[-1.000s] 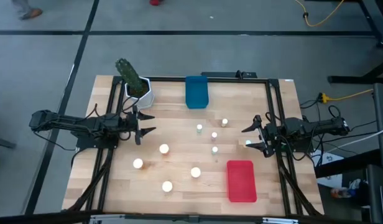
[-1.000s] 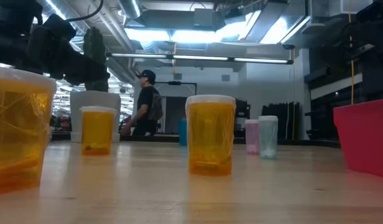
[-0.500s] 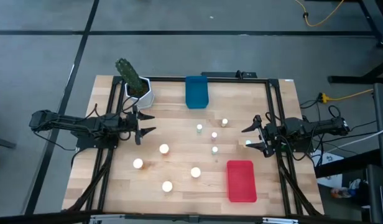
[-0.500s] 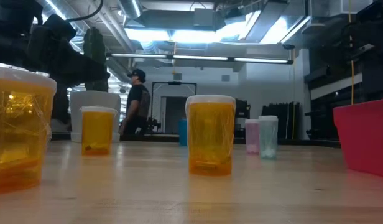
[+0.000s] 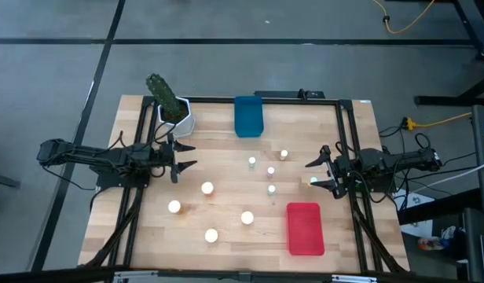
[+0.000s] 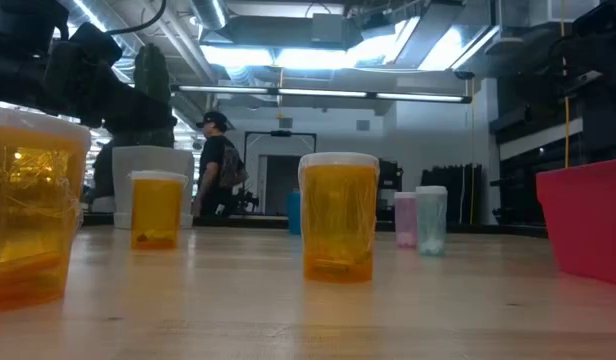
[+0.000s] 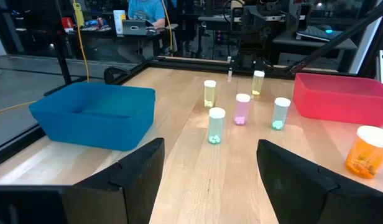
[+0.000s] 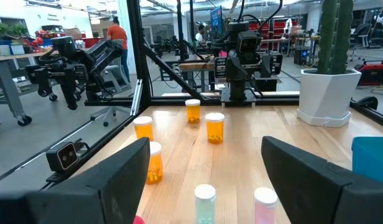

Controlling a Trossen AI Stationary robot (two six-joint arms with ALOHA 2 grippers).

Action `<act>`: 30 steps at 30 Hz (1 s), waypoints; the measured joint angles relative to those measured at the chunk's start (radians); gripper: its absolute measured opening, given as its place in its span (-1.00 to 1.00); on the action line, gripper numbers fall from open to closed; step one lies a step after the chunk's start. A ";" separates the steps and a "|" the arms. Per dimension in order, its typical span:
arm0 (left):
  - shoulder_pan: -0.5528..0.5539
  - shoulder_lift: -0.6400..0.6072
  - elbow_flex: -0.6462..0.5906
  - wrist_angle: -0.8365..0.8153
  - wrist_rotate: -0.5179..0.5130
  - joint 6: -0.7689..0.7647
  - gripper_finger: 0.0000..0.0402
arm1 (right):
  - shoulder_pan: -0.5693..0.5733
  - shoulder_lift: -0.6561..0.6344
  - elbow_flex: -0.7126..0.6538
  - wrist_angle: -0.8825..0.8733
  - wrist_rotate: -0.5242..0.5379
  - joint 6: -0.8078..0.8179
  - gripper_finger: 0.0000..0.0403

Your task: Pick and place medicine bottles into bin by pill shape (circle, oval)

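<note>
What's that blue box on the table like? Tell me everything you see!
The blue bin is a smooth, plastic-looking rectangular tub with rounded corners and low walls. It sits upright and open-topped at the table's far edge, between the cactus pot and the small bottles. In the left wrist view it looks empty. Nothing touches it except the wooden table; neither gripper is near.

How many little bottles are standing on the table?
9. Four small bottles cluster between the bins. Four big orange bottles stand toward the left and front. A fifth small bottle is partly hidden under the right gripper.
</note>
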 joint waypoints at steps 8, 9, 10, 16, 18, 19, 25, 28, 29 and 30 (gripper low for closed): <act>0.000 0.000 0.000 0.000 0.000 0.000 0.23 | 0.000 0.000 0.000 0.081 0.052 0.136 0.54; 0.000 0.000 0.000 0.000 0.000 0.000 0.23 | 0.000 0.000 0.000 0.080 0.052 0.148 0.54; 0.000 0.000 0.000 0.000 0.000 0.000 0.23 | 0.000 0.000 0.000 0.079 0.050 0.159 0.54; 0.000 0.000 0.000 0.000 0.000 0.000 0.23 | 0.000 0.000 0.000 0.079 0.127 0.171 0.54; 0.000 0.000 0.000 0.000 0.000 0.000 0.23 | 0.000 0.000 0.000 0.077 0.129 0.176 0.54; 0.000 0.000 0.000 0.000 0.000 0.000 0.23 | 0.000 0.000 0.000 0.077 0.129 0.175 0.54; 0.000 0.000 0.000 0.000 0.000 0.000 0.23 | 0.000 0.000 0.001 0.076 0.131 0.179 0.54; 0.000 0.000 0.000 0.000 0.000 0.000 0.23 | -0.009 0.003 0.034 0.018 0.183 0.159 0.54; 0.000 0.000 0.000 0.000 0.000 0.000 0.23 | -0.014 0.008 0.055 -0.021 0.209 0.159 0.54; 0.000 0.000 0.000 0.000 0.000 0.000 0.23 | -0.019 0.016 0.078 -0.068 0.234 0.160 0.54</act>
